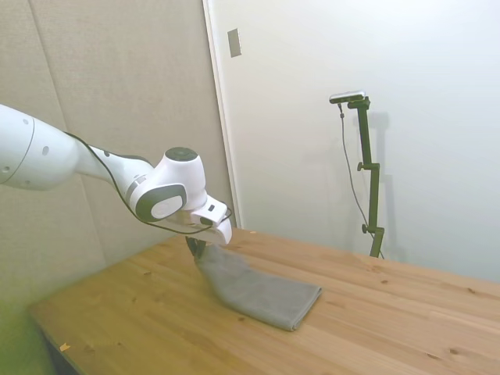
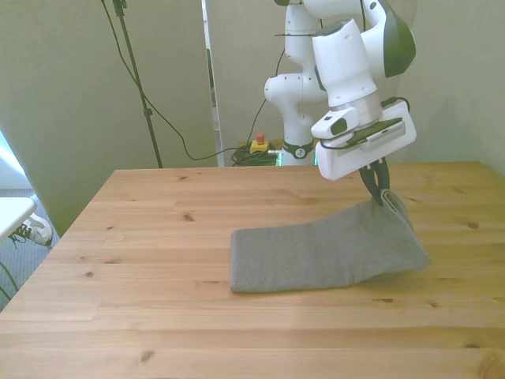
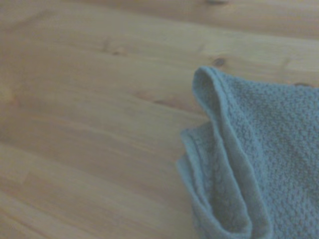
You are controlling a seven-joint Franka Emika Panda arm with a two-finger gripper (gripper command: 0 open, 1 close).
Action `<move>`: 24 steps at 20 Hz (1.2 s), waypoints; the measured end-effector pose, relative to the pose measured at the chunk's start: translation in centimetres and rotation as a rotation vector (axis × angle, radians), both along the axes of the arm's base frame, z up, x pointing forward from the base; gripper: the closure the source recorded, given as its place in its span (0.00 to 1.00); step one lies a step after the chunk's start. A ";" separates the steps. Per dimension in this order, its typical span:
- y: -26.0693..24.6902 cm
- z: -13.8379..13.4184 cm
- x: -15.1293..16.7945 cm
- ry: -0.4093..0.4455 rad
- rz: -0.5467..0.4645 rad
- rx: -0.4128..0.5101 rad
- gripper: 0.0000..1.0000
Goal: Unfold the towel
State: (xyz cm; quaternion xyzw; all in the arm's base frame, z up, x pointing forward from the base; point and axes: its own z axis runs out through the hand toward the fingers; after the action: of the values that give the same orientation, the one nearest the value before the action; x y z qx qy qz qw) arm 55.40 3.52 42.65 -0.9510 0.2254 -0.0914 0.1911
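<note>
**A:** Where's the towel (image 2: pixel 327 251) sat at this point? And what are the jaws doing?

**B:** The towel is spread across the centre-right of the front view, flat on the worktop (image 2: pixel 158 237) for most of its length. Only the end at the right of that frame is raised, and it's pinched in the gripper (image 2: pixel 379 189). So the jaws are clenched on a towel edge, not released. In the side view the same lifted bit (image 1: pixel 205 254) is seen just left of centre, with the rest trailing down toward the lower middle of the frame.

**A:** Why would it be held by that one end, though?

**B:** Probably because that's where the loose layers are. In the wrist view stacked hems (image 3: pixel 219 164) can be made out at the corner, curling apart from each other, so the towel is clearly doubled over. If just the top layer is gripped, it can be peeled back over the rest. Whether one layer or both are caught can't be told from these shots.

**A:** And the low height?

**B:** It's judged that the lift is only just begun: the far end is left lying flat as an anchor, so its weight and the friction on the wood keep the bottom layer down. Nothing is opened out yet.
</note>
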 end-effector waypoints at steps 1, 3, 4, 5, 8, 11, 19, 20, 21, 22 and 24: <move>0.4 -0.5 -0.2 0.007 0.019 -0.003 0.00; 0.4 -1.3 -0.4 0.019 0.036 -0.008 0.00; 0.3 -1.6 -0.5 0.023 0.041 -0.009 0.00; 0.2 -1.8 -0.5 0.025 0.044 -0.011 0.00; 0.1 -2.0 -0.5 0.030 0.062 -0.013 0.00; 0.3 -1.9 -0.9 0.068 0.097 0.001 0.00; 0.0 3.4 -5.0 0.205 0.253 0.029 0.00; -0.4 3.9 -5.0 0.198 0.218 -0.009 0.00; -0.8 4.0 -4.9 0.181 0.182 -0.043 0.00; -1.3 3.9 -4.7 0.170 0.143 -0.074 0.00; -2.2 3.5 -4.9 0.165 0.061 -0.123 0.00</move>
State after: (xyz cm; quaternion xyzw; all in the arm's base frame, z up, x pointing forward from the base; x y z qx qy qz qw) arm 50.46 1.28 46.20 -0.9716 0.2051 -0.0204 0.1161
